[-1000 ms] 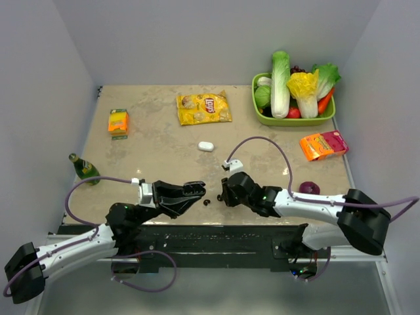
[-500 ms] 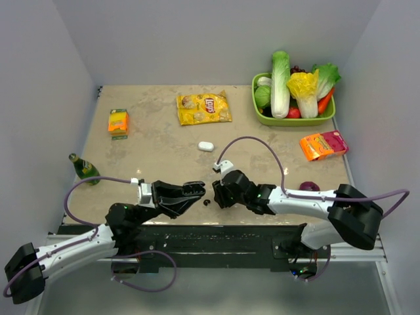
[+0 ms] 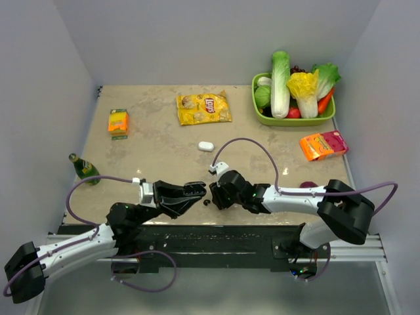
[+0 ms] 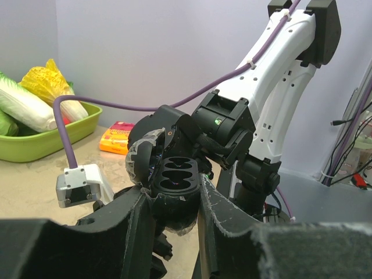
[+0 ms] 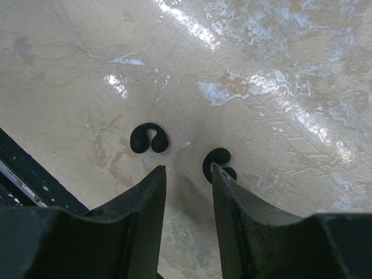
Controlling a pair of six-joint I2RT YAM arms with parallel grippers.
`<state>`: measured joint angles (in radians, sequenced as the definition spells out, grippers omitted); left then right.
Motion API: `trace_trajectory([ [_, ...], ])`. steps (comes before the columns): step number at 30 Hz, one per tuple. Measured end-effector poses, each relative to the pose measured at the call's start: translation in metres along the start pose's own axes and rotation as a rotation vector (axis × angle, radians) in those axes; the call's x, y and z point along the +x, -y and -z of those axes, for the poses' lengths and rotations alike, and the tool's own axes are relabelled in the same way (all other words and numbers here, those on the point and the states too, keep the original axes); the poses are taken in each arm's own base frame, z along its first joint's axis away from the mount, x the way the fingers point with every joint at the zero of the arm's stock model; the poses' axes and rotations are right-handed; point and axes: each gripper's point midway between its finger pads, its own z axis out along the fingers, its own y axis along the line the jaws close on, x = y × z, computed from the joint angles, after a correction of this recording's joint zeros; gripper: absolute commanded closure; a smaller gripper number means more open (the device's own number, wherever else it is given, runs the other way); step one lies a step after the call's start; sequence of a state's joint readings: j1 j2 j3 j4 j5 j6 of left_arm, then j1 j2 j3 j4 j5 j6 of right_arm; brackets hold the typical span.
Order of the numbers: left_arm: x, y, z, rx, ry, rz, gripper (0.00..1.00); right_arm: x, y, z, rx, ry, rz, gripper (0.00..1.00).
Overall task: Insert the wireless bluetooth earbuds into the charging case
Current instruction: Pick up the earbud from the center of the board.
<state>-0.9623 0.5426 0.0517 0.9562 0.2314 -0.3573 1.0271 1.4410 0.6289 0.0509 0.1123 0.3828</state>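
Grippers nearly nose to nose as seen from above at the near edge of the beige table (image 3: 157, 141). Facing down at the tabletop is the right gripper (image 5: 187, 170), jaws at a narrow gap with only bare table between them. Its wrist view shows two dark buds on the surface. The curled earbud (image 5: 149, 139) lies just ahead of the left-hand finger, apart from it. The second earbud (image 5: 217, 158) sits right at the tip of the other finger, outside the gap; touching or not, cannot tell. Top view resolves only one dark speck (image 3: 207, 203) there, between the two arms' ends.

Raised well above the table, the left gripper (image 3: 199, 190) aims toward the right arm. Its wrist view shows the jaws apart at medium width, holding the open black charging case in front of the right arm.

Small white object (image 3: 206, 146) lies mid-table, farther back, well apart from both grippers and from the buds.

Also on the table:
- yellow Lay's chip bag (image 3: 203, 108)
- orange box (image 3: 118, 122)
- green bottle (image 3: 84, 168) lying on its side near the left wall
- green basket (image 3: 295, 121) of vegetables
- orange-pink packet (image 3: 323, 144)
- purple onion (image 3: 308, 188) near the right arm
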Motion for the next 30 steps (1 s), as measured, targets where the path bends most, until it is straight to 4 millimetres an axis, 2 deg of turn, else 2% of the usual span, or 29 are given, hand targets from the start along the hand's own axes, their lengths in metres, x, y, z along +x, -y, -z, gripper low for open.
trace_trajectory([
  [19,-0.003,0.001,0.000,0.003,0.011,-0.003,1.00,-0.004,0.008,-0.005,0.053,0.018,-0.001,0.60],
  [30,-0.003,0.001,0.000,0.004,0.011,-0.002,1.00,-0.005,0.021,-0.005,0.120,0.029,-0.001,0.71],
])
